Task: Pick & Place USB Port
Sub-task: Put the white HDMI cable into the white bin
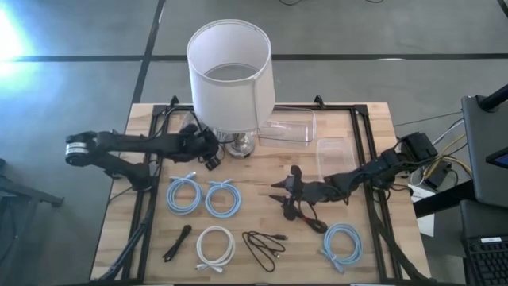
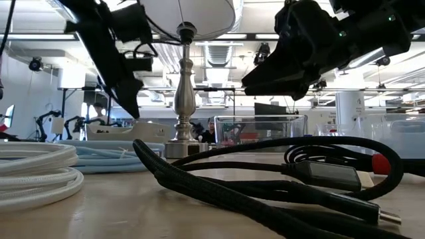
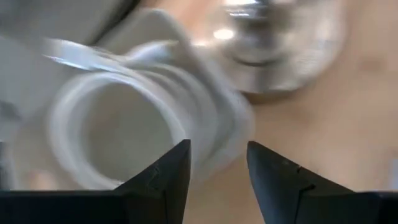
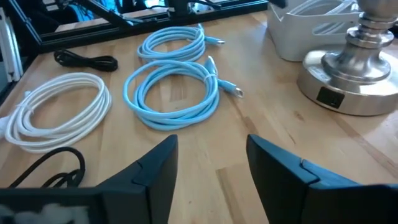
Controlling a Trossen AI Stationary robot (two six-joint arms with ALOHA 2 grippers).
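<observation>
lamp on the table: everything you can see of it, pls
The table lamp stands upright at the table's far edge, left of centre. It has a white drum shade, open on top, seemingly fabric, on a turned, polished metal stem above a round stepped chrome base with a small dark plate on its side. A white bin sits right beside the base, contact unclear. The left gripper is close by the base, not touching.

Lamp at the table's back, two cable coils before it, clear bins to its right.
</observation>
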